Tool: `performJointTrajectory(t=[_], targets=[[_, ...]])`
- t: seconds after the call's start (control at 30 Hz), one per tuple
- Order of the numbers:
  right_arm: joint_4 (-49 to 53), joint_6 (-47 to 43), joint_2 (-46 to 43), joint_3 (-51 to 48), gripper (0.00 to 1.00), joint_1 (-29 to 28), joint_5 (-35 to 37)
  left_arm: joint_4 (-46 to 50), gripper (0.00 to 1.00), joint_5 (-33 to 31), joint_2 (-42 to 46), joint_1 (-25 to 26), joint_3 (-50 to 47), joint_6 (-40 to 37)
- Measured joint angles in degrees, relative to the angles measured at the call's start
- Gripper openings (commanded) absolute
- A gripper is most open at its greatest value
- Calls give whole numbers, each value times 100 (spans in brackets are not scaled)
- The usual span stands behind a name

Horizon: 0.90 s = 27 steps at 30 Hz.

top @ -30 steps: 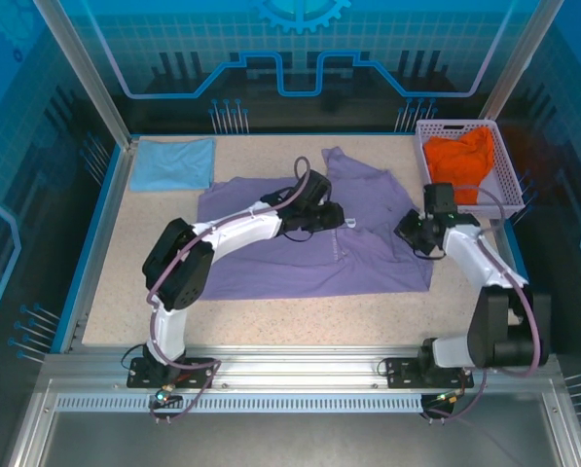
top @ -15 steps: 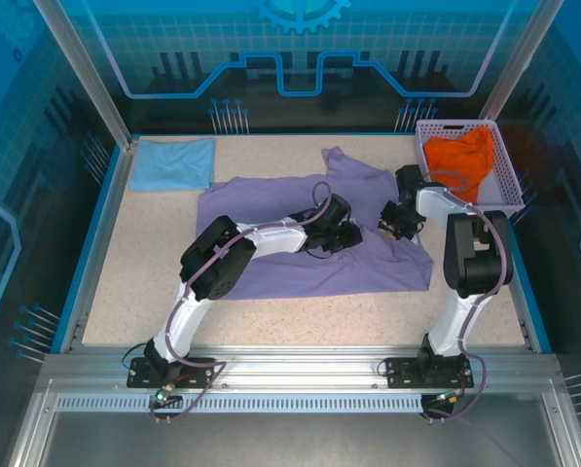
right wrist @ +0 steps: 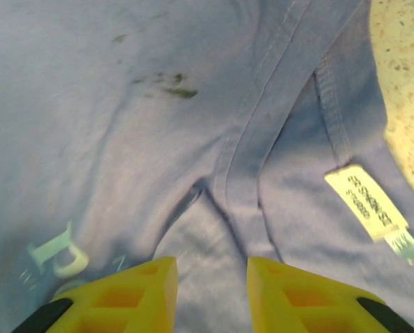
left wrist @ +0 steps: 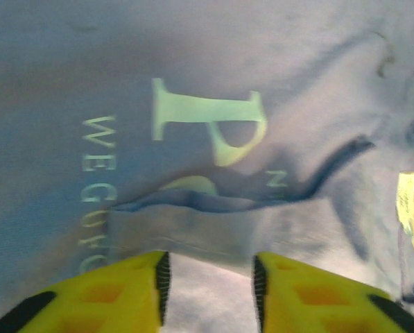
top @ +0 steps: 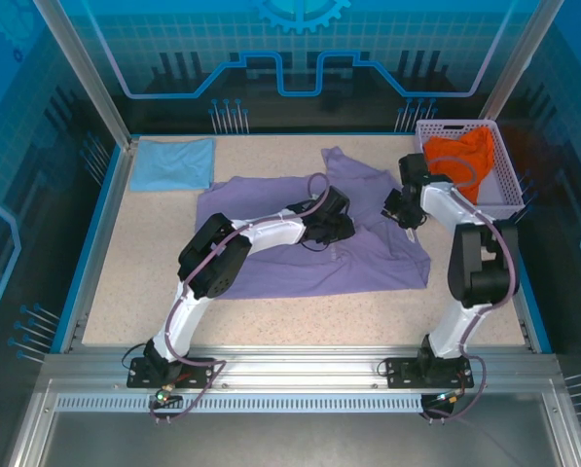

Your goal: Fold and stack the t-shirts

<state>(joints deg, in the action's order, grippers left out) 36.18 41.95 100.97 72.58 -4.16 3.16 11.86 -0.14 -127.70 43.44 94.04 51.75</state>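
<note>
Left wrist: fingers point(left wrist: 210, 291) apart over the purple shirt point(left wrist: 213, 104); right fingers point(right wrist: 212, 291) apart.

Left hand point(left wrist: 208, 291) and right hand point(right wrist: 211, 291) part-open, low.

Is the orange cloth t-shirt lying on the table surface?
No, the orange cloth t-shirt lies inside the pale lattice plastic basket.

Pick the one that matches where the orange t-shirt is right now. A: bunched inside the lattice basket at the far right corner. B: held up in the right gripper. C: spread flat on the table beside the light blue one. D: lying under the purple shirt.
A: the top view shows the orange t-shirt heaped in the white lattice basket at the table's far right corner, apart from the purple shirt.
</note>
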Motion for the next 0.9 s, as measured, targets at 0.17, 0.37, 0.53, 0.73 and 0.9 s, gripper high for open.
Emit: performJointTrajectory(t=[0.17, 0.37, 0.53, 0.73, 0.9], targets=[[-87, -52, -177, -140, 20, -57, -273, -236, 12, 610, -2, 33, 431, -70], [-118, -92, 260, -238, 12, -81, -509, -695, 10, 1121, -302, 55, 796, 39], [9, -131, 837, -20, 12, -83, -446, -673, 15, 1001, -748, 15, 804, 33], [192, -131, 1029, 243, 14, -81, -13, -466, 21, 448, -905, -81, 811, 13], [240, -109, 1029, 297, 19, -61, 337, -455, 50, -168, -754, -81, 723, -168]])
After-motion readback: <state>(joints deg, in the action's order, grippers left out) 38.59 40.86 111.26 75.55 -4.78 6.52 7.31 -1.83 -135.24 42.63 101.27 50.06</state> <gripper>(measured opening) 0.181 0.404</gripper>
